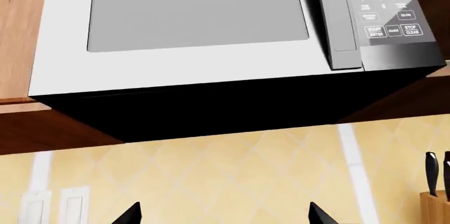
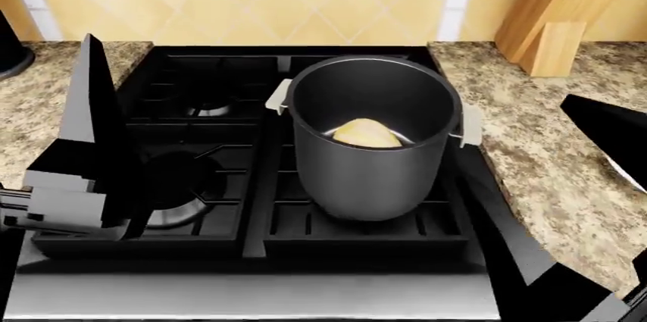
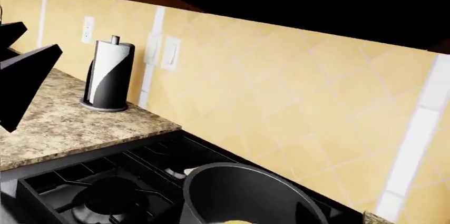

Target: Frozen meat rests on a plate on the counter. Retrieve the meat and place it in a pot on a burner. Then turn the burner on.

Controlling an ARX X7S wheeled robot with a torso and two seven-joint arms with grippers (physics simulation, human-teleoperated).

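- left wrist view: the left gripper point(image 1: 223, 214) points up at a microwave point(image 1: 211, 29); its two finger tips stand wide apart, holding nothing.
- head view: the meat point(image 2: 367, 133) lies inside the pot point(image 2: 370, 140) on the stove point(image 2: 263, 186), front right burner.
- right wrist view: the right gripper point(image 3: 18, 66) shows dark fingers only; open or closed, cannot tell. a paper towel roll point(image 3: 109, 74) stands on the counter point(image 3: 63, 124).

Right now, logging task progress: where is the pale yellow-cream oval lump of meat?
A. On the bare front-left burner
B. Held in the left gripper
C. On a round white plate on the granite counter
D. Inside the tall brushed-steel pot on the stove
D: the head view shows the meat lying at the bottom of the pot, which stands on the front right burner grate.
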